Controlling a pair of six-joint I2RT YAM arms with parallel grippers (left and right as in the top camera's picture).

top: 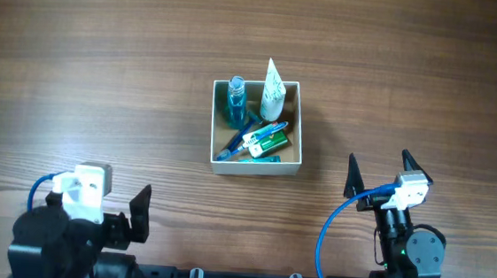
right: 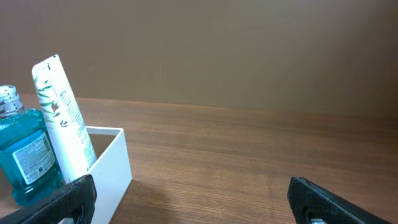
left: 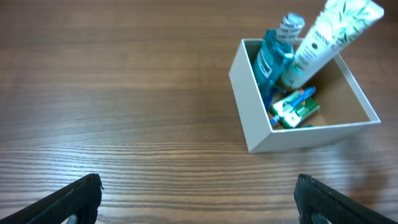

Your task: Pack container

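While the container (top: 258, 167) stands on the wooden table (top: 104, 57), mouthwash bottle (top: 234, 101) and white tube (top: 273, 95) propped inside, perhaps a toothbrush packet (top: 266, 141) lying flat, left gripper (left: 198, 199) and right gripper (top: 380, 174) both spread, empty.

Left gripper (left: 198, 202) and right gripper (top: 379, 174) hover apart (fingers (top: 352, 176) spread wide, empty).

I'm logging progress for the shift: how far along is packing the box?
It looks essentially finished.
Done: a blue bottle, a white tube and a green-and-white packet sit inside the container.
In hand: nothing. The left gripper and right gripper are both open and empty, away from the box.
Left: I see no loose item outside it in any view, so probably nothing.
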